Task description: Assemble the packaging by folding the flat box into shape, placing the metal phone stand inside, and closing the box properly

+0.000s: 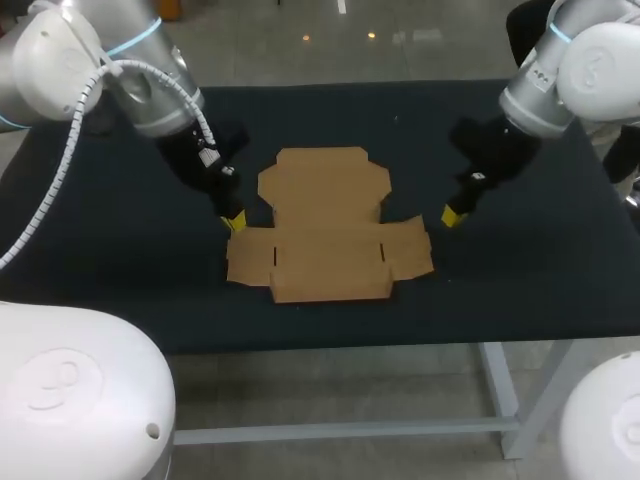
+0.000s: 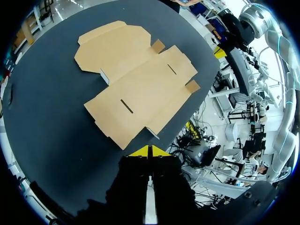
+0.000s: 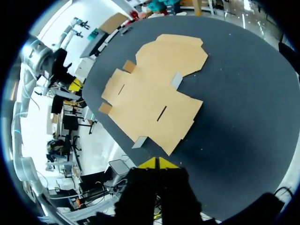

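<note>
A flat, unfolded cardboard box [image 1: 325,230] lies in the middle of a dark tabletop [image 1: 120,280]. The left gripper [image 1: 234,222] hangs just beside its left edge. The right gripper [image 1: 451,216] is near its right flap. Both are clenched, grasping nothing.

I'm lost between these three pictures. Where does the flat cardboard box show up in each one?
Head view: the flat cardboard box lies mid-table, between the left gripper and the right gripper.
Left wrist view: it lies spread flat on the table, just ahead of the left gripper.
Right wrist view: it lies flat, just ahead of the right gripper.
Shared landmark: the two short slits in its wider panel show in all three.
</note>
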Controlling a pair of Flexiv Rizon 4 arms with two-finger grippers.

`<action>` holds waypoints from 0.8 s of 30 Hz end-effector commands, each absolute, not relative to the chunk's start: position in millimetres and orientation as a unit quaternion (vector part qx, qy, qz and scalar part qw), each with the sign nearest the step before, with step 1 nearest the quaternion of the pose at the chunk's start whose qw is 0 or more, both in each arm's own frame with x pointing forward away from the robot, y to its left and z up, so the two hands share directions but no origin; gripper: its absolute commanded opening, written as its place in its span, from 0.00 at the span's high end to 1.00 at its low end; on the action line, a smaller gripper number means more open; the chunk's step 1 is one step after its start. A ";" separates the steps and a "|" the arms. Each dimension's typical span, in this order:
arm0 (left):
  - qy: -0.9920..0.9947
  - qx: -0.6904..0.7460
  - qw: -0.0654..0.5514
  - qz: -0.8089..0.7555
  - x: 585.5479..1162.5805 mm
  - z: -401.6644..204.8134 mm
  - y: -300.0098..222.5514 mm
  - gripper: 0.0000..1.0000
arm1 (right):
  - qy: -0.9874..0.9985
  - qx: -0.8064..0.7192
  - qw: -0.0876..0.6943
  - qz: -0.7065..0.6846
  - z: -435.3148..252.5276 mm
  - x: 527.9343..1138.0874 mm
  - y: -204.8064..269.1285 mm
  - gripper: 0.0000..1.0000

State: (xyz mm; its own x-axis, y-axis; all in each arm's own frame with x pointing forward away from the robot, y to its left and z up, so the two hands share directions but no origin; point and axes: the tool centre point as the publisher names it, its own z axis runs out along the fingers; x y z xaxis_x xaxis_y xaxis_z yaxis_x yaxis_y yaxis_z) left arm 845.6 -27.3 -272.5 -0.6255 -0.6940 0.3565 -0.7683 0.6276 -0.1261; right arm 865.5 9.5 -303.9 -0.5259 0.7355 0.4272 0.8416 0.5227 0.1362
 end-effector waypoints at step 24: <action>-0.922 0.337 0.152 0.120 804.5 -261.3 -10.6 1.00 | -0.889 -0.397 0.162 -0.159 -296.5 830.5 -15.7 1.00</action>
State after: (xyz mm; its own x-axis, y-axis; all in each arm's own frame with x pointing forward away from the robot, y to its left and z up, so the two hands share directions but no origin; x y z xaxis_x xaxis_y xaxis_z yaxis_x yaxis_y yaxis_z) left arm 806.2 -10.7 -262.9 -0.7246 -0.5838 0.3662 -0.6594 0.7419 -0.1220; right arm 834.1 -13.5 -300.1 -0.6213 0.6674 0.4105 0.7673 0.6244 0.1462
